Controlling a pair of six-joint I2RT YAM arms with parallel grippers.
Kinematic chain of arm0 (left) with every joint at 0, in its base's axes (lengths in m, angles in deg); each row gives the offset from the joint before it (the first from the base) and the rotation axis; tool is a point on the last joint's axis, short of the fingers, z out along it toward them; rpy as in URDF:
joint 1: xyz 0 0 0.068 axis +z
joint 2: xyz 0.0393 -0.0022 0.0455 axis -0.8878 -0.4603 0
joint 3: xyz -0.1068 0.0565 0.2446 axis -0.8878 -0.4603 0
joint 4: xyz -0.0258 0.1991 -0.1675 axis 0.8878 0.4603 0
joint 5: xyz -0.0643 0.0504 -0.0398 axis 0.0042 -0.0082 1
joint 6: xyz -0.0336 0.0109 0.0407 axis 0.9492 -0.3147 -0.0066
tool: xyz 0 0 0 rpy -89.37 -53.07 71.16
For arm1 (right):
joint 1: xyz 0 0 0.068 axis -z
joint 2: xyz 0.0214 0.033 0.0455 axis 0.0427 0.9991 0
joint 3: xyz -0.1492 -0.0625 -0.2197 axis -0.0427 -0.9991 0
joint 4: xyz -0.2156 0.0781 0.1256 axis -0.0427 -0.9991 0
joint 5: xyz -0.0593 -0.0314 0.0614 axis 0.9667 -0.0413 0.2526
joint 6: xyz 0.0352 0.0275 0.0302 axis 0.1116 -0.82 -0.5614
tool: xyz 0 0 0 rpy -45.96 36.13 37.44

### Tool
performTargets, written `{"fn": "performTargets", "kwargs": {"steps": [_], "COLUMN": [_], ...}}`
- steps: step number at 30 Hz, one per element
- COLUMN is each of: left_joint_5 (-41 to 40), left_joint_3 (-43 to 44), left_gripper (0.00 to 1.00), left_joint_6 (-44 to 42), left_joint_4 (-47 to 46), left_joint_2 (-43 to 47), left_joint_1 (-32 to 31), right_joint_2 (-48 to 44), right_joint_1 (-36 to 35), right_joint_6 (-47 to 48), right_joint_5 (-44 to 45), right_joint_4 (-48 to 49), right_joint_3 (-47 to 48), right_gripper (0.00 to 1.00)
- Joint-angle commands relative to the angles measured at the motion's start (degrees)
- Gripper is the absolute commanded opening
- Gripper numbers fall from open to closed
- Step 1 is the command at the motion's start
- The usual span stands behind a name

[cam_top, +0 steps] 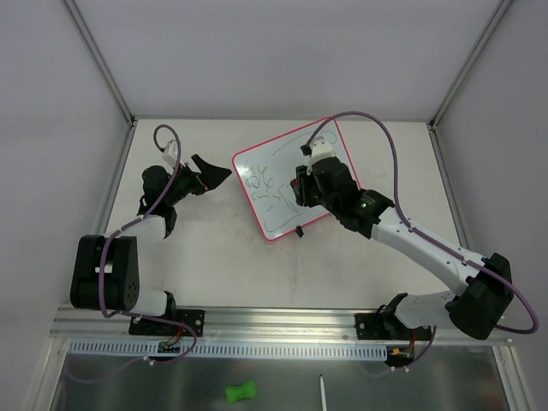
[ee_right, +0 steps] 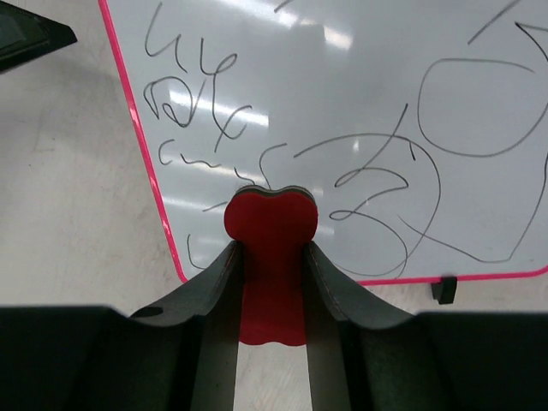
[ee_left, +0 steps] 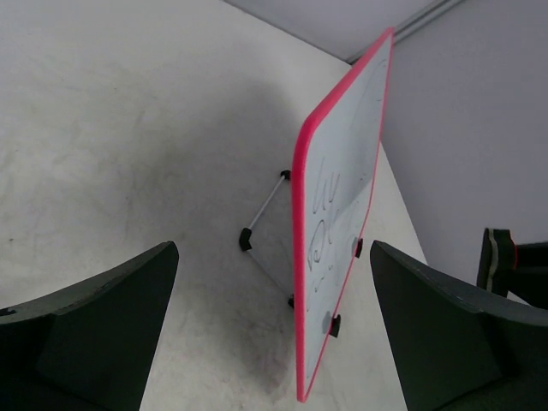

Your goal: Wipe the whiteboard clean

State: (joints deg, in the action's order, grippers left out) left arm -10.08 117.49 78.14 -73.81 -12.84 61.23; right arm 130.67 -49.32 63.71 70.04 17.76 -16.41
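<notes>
The whiteboard (cam_top: 287,184) with its pink-red frame stands tilted on a wire stand at the table's middle, covered in dark scribbles. In the right wrist view the whiteboard (ee_right: 342,111) fills the top. My right gripper (ee_right: 271,257) is shut on a red eraser (ee_right: 271,227), whose rounded end is close over the board's lower part; from above the right gripper (cam_top: 306,190) is over the board. My left gripper (cam_top: 208,175) is open and empty, just left of the board. In the left wrist view the board's edge (ee_left: 301,257) stands between the left fingers (ee_left: 94,317).
The board's wire stand (ee_left: 261,214) with black feet rests on the table behind it. Two black clips (ee_left: 336,325) sit on the board's lower edge. A green object (cam_top: 241,392) and a thin white stick (cam_top: 323,392) lie below the table's near rail.
</notes>
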Motion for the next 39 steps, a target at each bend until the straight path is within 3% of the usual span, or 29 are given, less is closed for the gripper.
{"fn": "performTargets", "kwargs": {"steps": [1,6,9,14,18,32,39], "left_joint_5": [6.08,8.63,9.59,10.56,11.43,15.92,16.63], "left_joint_3": [2.62,3.85,5.43,7.63,8.78,10.71,12.82], "left_gripper": [0.96,0.93,0.89,0.82,0.7,0.69,0.51], "left_joint_6": [3.46,3.81,2.85,2.93,3.36,5.83,6.27], "left_joint_4": [-11.41,-14.66,-14.67,-15.1,-16.85,-23.98,-25.3], "left_joint_2": [-0.9,-3.79,-4.68,-7.75,-10.83,-16.02,-18.91], "left_joint_1": [0.75,0.75,0.75,0.75,0.75,0.31,-0.3], "right_joint_2": [2.72,10.09,12.92,15.21,14.25,17.76,20.4], "right_joint_1": [2.13,9.51,10.13,10.13,9.44,4.51,4.33], "right_joint_6": [4.08,1.01,2.14,4.08,5.3,9.97,8.91], "right_joint_5": [-6.09,-19.35,-19.46,-21.48,-23.68,-17.79,-17.44], "right_joint_4": [5.09,8.0,10.1,19.57,24.61,22.15,21.98], "right_joint_3": [6.57,16.66,19.68,15.3,11.16,11.42,12.3], "right_gripper": [0.0,0.0,0.0,0.0,0.0,0.0,0.0]}}
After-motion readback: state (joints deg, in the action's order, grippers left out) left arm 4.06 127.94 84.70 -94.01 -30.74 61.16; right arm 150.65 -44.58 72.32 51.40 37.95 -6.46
